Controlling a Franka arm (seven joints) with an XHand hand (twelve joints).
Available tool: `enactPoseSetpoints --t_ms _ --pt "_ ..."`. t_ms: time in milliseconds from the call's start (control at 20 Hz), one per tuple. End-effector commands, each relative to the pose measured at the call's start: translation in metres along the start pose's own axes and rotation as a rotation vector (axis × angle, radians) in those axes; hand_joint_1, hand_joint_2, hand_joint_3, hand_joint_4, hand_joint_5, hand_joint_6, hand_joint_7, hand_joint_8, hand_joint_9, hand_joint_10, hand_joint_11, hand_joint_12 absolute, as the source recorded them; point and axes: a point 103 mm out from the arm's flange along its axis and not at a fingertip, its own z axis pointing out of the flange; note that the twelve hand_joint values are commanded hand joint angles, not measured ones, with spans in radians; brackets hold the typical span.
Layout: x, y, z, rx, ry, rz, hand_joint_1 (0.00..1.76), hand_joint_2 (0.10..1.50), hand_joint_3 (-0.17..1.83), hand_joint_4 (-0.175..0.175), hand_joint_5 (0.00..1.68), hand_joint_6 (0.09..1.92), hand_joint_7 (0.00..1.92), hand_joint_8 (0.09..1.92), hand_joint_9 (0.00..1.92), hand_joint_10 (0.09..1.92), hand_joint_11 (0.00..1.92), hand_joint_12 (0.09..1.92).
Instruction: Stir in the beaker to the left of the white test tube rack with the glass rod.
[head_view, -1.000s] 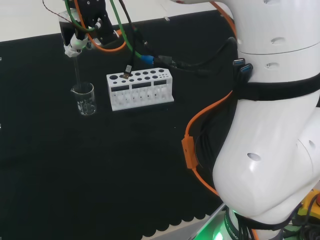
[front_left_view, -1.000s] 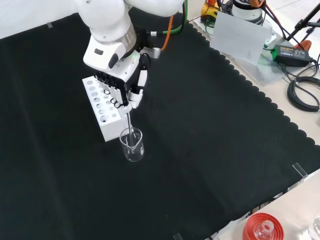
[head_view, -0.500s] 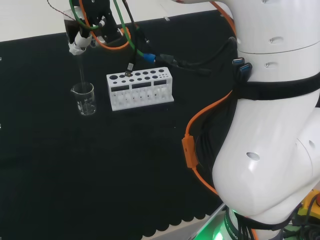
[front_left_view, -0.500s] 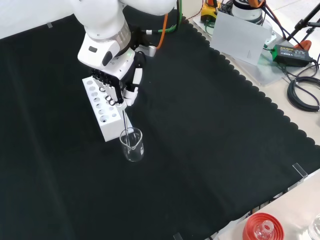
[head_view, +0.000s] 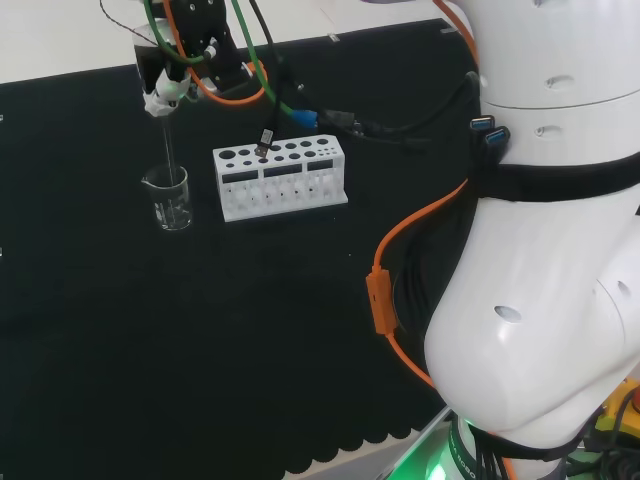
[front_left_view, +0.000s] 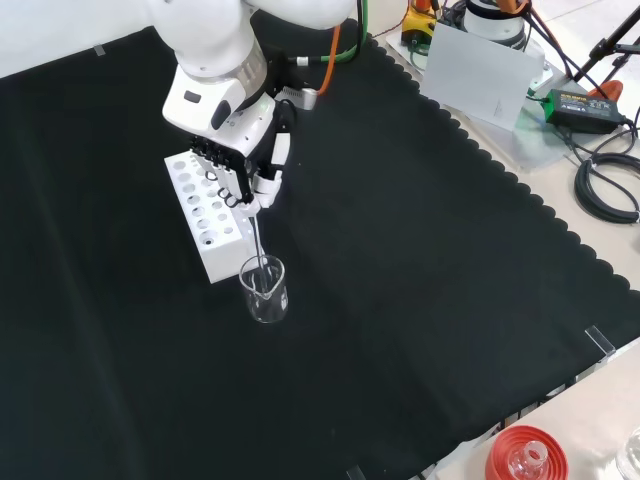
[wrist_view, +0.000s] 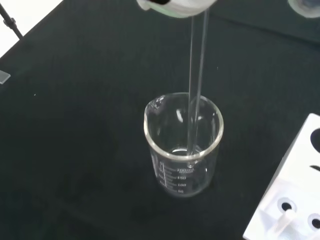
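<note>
A clear glass beaker stands on the black cloth, left of the white test tube rack in the head view. The hand hangs above the beaker, its fingers curled on the top of a thin glass rod. The rod runs down into the beaker, and in the wrist view its tip sits inside near the middle. The beaker looks empty.
The arm's big white links stand at the head view's right. In the front view a red ribbed stand with glassware sits past the cloth's near edge, and cables and a power brick lie beyond the cloth at the right.
In the head view the hand has drifted right with the rod, whose lower end stays in the beaker. The beaker and rack have not moved.
</note>
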Motion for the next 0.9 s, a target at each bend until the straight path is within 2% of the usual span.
enactPoseSetpoints --t_ms 50,600,900 --pt "0.004 -0.006 0.003 0.002 0.002 0.001 1.33 1.03 -0.17 -0.175 1.41 0.09 1.54 0.25 1.77 0.27 1.58 0.71" --pt "0.02 0.004 0.008 0.014 0.002 -0.026 1.33 1.03 -0.17 -0.175 1.41 0.09 1.54 0.25 1.77 0.27 1.58 0.71" --pt "0.021 0.009 0.007 0.019 -0.006 -0.024 1.33 1.03 -0.17 -0.175 1.41 0.09 1.54 0.25 1.77 0.27 1.58 0.71"
